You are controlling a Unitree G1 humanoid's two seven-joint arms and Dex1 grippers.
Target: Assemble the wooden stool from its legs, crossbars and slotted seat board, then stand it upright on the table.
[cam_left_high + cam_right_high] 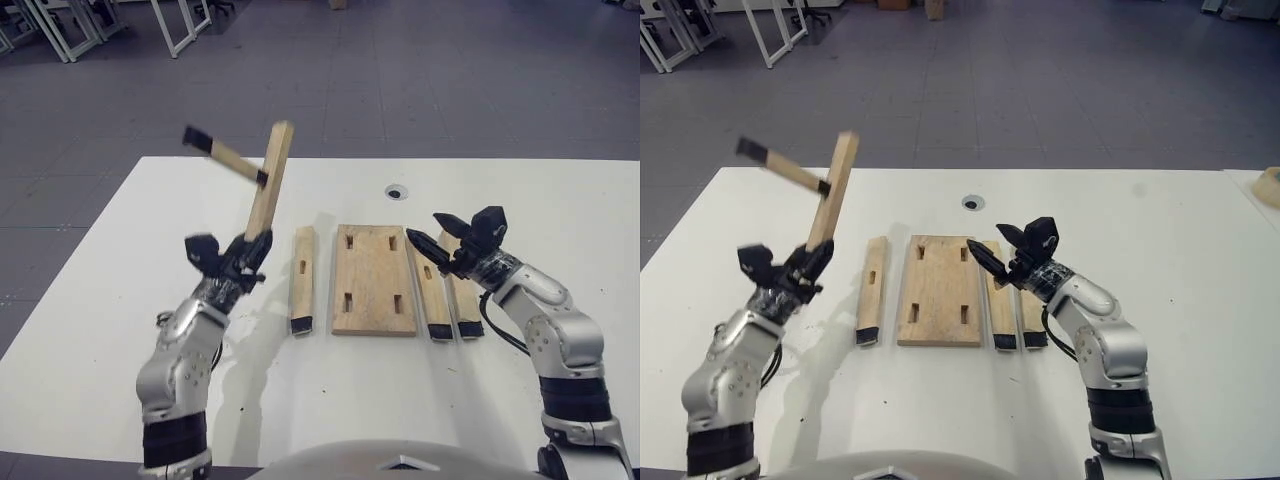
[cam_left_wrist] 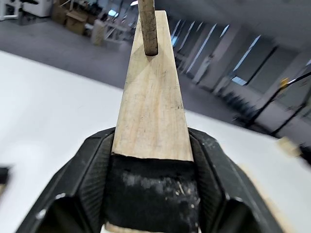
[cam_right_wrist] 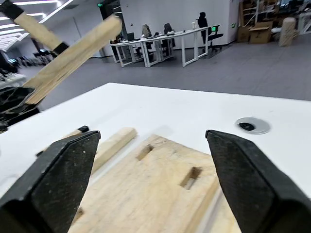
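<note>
My left gripper (image 1: pixel 243 253) is shut on the black-tipped end of a wooden leg (image 1: pixel 269 180) and holds it up over the table's left side. A crossbar (image 1: pixel 226 156) is stuck through the leg's upper slot, pointing left. The slotted seat board (image 1: pixel 374 278) lies flat mid-table. One leg (image 1: pixel 302 278) lies left of the board and two legs (image 1: pixel 432 290) lie right of it. My right gripper (image 1: pixel 437 236) hovers open well above those two legs, near the board's right edge. In the left wrist view the held leg (image 2: pixel 152 107) sits between the fingers (image 2: pixel 92 170).
A round cable hole (image 1: pixel 397 192) sits in the white table (image 1: pixel 560 210) beyond the board. The table's front strip is bare. Grey floor and desks lie beyond the far edge.
</note>
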